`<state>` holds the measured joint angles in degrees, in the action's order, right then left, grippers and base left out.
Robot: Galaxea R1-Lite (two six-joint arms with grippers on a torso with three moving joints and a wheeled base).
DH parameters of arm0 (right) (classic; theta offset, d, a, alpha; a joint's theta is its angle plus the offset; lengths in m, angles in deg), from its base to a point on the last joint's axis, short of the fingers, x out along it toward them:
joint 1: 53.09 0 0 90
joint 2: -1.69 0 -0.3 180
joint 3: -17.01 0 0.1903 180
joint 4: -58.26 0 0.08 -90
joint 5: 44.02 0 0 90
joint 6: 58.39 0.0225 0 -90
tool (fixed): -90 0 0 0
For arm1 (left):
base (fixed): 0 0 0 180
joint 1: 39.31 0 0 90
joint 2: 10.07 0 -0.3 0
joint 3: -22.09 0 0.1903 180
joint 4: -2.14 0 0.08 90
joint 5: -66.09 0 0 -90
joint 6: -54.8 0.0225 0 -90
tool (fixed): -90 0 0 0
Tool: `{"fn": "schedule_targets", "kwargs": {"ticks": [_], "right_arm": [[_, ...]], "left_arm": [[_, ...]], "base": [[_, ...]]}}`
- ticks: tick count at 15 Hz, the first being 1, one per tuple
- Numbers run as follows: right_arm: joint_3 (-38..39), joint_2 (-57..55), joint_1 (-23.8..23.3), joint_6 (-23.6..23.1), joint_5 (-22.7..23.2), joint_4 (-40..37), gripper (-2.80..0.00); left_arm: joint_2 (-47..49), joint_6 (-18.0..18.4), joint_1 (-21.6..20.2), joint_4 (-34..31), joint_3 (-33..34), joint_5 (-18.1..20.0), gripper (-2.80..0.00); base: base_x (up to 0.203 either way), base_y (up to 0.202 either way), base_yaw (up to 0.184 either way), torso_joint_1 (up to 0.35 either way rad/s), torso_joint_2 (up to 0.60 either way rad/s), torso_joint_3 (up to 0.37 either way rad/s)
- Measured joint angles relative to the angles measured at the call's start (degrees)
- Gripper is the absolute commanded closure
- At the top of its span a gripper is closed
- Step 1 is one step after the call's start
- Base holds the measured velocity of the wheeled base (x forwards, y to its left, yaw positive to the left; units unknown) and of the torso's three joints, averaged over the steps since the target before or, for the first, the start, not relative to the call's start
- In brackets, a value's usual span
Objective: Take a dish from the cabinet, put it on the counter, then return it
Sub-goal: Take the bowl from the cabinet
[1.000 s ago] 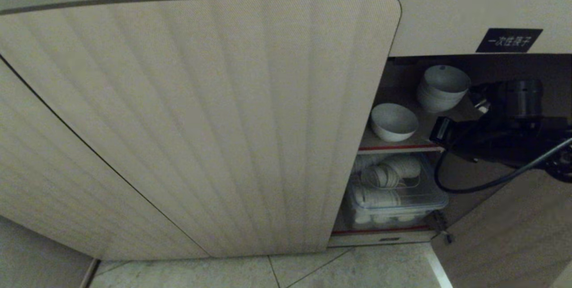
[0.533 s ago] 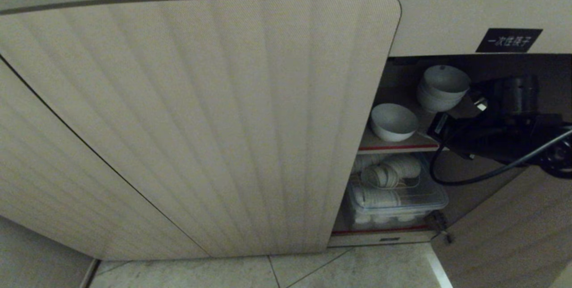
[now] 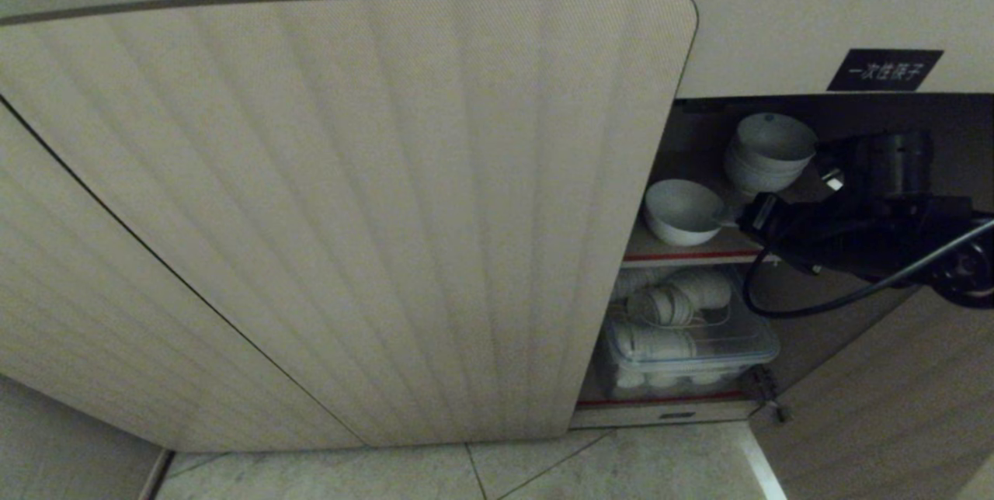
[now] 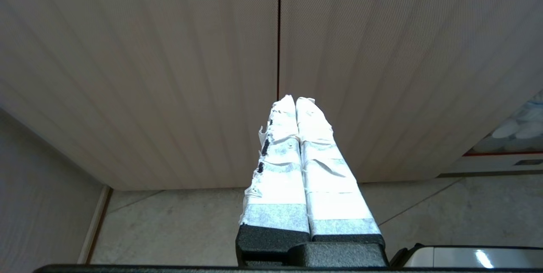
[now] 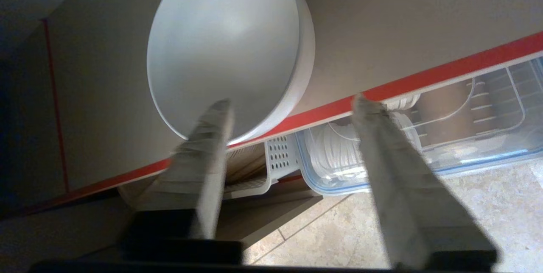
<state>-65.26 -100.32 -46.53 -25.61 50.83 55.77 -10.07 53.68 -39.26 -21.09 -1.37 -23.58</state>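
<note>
One dish (image 3: 683,210) sits alone on the red-edged shelf (image 3: 691,255) of the cabinet (image 3: 349,213), beside one stack of bowls (image 3: 769,152). The right gripper (image 5: 292,107) has jaws spread at its rim, holding nothing; the left gripper (image 4: 295,101) has jaws pressed together

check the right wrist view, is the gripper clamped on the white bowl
No, the right gripper has its fingers spread, and the bowl sits free on the red-edged shelf.

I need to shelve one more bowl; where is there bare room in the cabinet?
Upper shelf: a bare strip behind the dish, left of the bowl stack. The right gripper fills the right side. Below, the clear bin crowds that level.
</note>
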Motion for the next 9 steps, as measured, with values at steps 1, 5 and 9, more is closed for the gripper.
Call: {"fn": "schedule_targets", "kwargs": {"ticks": [1, 5, 9], "right_arm": [[0.0, -0.1, 0.0, 0.0, 0.0, 0.1, -2.80], [-0.4, -0.9, 0.1, 0.0, 0.0, 0.5, -2.80], [-0.9, -2.5, 0.4, -0.1, 0.0, 3.2, -2.80]], "left_arm": [[0.0, 0.0, 0.0, 0.0, 0.0, 0.0, 0.00], [0.0, 0.0, 0.0, 0.0, 0.0, 0.0, 0.00], [0.0, 0.0, 0.0, 0.0, 0.0, 0.0, 0.00]], "base": [[0.000, 0.000, 0.000, 0.000, 0.00, 0.000], [0.000, 0.000, 0.000, 0.000, 0.00, 0.000], [0.000, 0.000, 0.000, 0.000, 0.00, 0.000]]}}
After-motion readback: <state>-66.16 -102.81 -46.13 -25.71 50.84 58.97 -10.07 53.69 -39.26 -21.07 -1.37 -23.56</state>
